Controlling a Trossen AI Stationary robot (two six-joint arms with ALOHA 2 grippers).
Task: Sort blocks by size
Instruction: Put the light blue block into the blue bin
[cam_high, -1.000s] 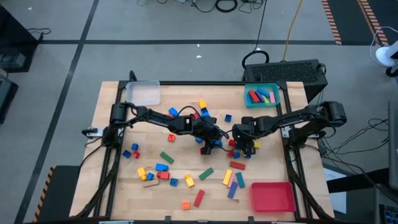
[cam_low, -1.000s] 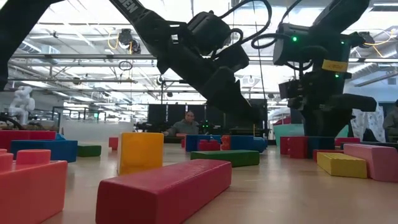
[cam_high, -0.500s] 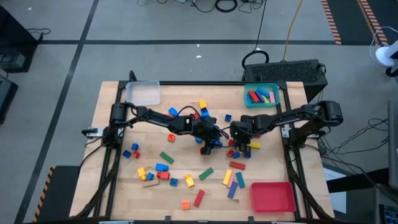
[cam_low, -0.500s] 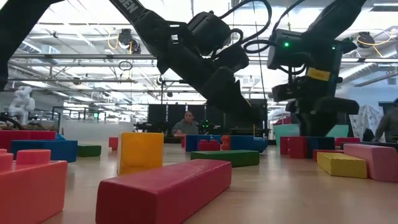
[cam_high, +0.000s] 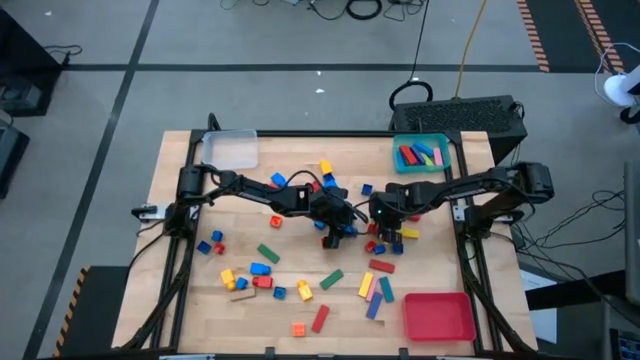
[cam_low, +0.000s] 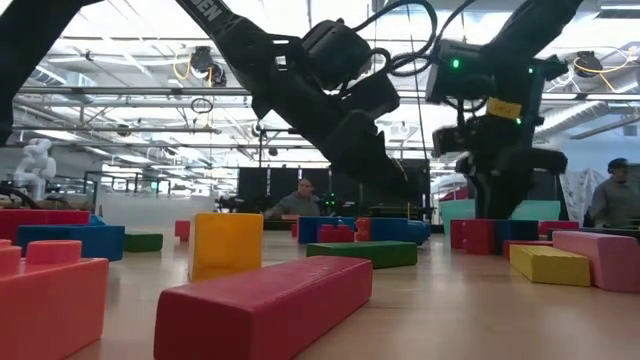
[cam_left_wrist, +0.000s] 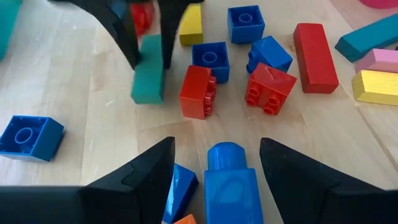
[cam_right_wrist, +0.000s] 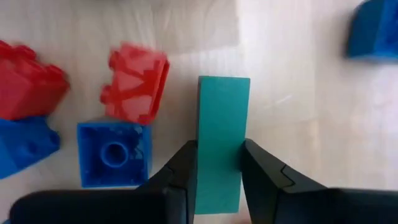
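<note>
Blocks (cam_high: 270, 255) in many colours lie scattered over the wooden table. My right gripper (cam_right_wrist: 217, 171) is at mid-table, pointing down and shut on a teal bar (cam_right_wrist: 222, 112). The left wrist view shows that same bar (cam_left_wrist: 148, 84) under dark fingers. My left gripper (cam_left_wrist: 214, 180) is just left of it, slanting down and open. A blue brick (cam_left_wrist: 227, 183) lies between its fingers. Whether they touch the brick I cannot tell. Red bricks (cam_left_wrist: 199, 93) and blue bricks (cam_left_wrist: 209, 59) lie just ahead of it. My right gripper pinches the teal bar between its two fingers, on the two long sides near one end (cam_right_wrist: 217, 186). The fingers come from above, pointing down, and lie across the bar. The rest of the bar reaches out ahead of the fingers. I cannot tell whether it is clear of the table.
A clear tray (cam_high: 230, 150) stands at the far left. A teal tray (cam_high: 421, 153) with several bars is at the far right, and a red tray (cam_high: 438, 316) is at the near right. Long bars (cam_high: 375, 290) lie near the red tray. People show in the room beyond the table.
My right gripper has shifted a little toward the table's left, closer to my left gripper, and its wrist has rolled slightly. My left arm has kept still.
</note>
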